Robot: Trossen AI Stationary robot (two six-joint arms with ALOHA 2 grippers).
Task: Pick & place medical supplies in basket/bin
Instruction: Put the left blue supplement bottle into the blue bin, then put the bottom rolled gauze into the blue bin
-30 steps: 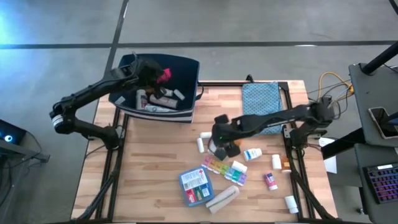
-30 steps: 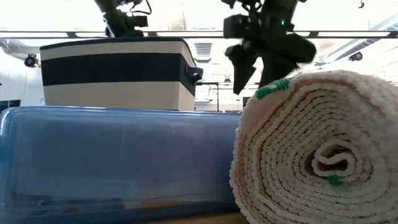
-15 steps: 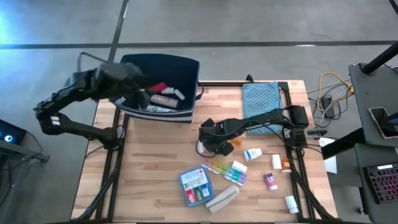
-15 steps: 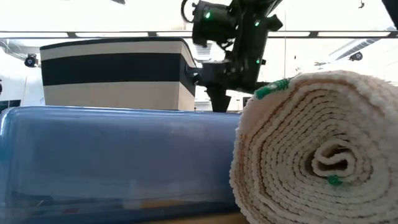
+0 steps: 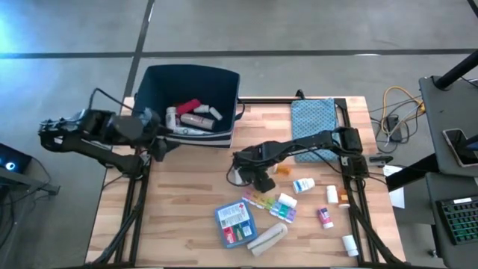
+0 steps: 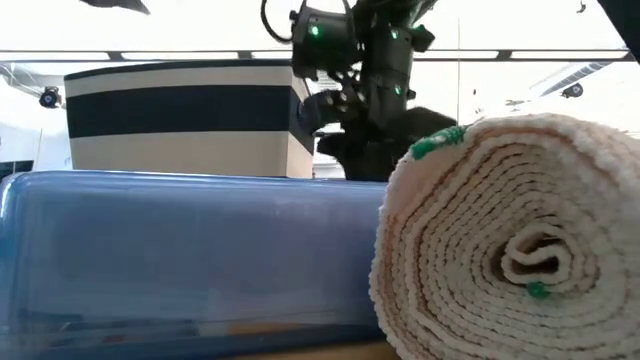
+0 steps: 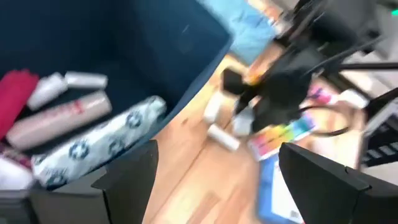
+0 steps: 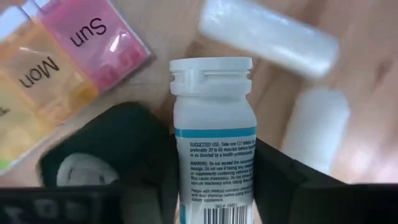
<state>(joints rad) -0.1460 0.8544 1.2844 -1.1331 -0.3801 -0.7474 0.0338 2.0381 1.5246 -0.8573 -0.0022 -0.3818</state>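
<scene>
Since half a second ago the left gripper [image 5: 155, 142] has drawn back from the dark navy soft-sided bin [image 5: 224, 78] to its near-left corner, fingers spread and empty. Right gripper [image 5: 250, 177] has dropped lower at table centre, fingers gripping a white pill bottle [image 8: 213, 149]. Crowding it: rainbow pill organizer [image 5: 270, 203], two white tubes [image 8: 267, 34]. Blue-red flat box [image 5: 234, 222] and beige bandage roll [image 5: 267, 237] lie near the front edge.
</scene>
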